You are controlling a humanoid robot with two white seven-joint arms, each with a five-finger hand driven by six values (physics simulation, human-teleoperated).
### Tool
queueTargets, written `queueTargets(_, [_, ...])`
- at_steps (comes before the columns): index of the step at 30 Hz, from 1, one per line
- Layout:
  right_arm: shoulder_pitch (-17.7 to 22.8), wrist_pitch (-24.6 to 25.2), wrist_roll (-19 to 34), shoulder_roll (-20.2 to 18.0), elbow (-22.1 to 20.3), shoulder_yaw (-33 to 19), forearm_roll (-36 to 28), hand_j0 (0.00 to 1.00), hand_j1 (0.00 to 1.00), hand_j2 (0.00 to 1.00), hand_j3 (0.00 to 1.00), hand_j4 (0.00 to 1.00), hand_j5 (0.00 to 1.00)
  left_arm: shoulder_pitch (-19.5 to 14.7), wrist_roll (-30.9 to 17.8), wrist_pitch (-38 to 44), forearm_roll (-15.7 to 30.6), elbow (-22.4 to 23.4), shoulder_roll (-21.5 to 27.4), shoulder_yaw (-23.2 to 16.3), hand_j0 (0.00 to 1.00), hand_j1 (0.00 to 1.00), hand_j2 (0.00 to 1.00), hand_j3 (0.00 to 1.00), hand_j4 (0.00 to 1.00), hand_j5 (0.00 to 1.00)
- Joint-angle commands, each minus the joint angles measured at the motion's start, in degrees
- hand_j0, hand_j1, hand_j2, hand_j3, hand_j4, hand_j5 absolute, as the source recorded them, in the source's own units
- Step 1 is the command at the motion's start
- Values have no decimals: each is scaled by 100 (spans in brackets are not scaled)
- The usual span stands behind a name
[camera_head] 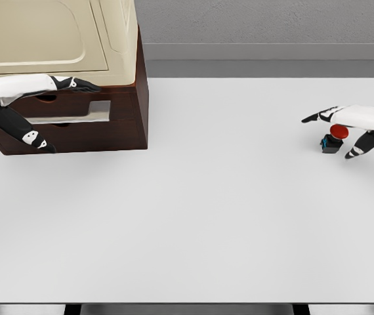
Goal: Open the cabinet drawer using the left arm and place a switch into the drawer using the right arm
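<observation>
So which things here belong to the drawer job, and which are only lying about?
Job:
- cabinet
- its drawer, still closed
- red-button switch
- left hand
- right hand

Only there:
- white table
- cream box on the cabinet

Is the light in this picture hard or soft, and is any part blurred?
Head view: soft, even light; the table shows no glare, and only a faint shadow lies under the switch; edges of the cabinet look slightly smeared.

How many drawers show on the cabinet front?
2: an upper drawer by the left hand and a lower drawer beneath it; the arm partly covers both.
</observation>
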Motion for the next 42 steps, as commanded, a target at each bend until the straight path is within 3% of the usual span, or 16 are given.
queueTargets(1, [-26,13,-1,72,124,-2,136,100,100,100,100,100,100,0,1,107,-46,-5,3,6,100,100,100,100,100,100])
queueTargets(4, [-141,13,-1,265,502,7,180,100,100,100,100,100,100,0,1,203,-37,3,-129,6,100,100,100,100,100,100])
queueTargets(6, [-141,13,-1,274,519,16,224,99,99,99,99,99,99,18,1,591,-46,3,-138,6,100,100,100,100,100,100])
queueTargets(14, [-176,13,-1,388,836,59,382,86,86,86,86,86,86,62,1,591,-19,12,-419,23,100,100,100,100,100,100])
queueTargets(24, [-220,13,-1,388,810,68,391,77,77,77,77,77,77,281,1,661,-55,170,-287,49,100,100,100,100,100,100])
queueTargets(35, [-220,13,-1,379,818,147,435,72,72,72,72,72,72,308,1,722,-63,249,-323,76,100,100,100,100,100,100])
queueTargets(42, [-255,13,-1,379,801,147,435,63,63,63,63,63,63,360,1,722,-55,249,-331,85,100,100,100,100,100,100])
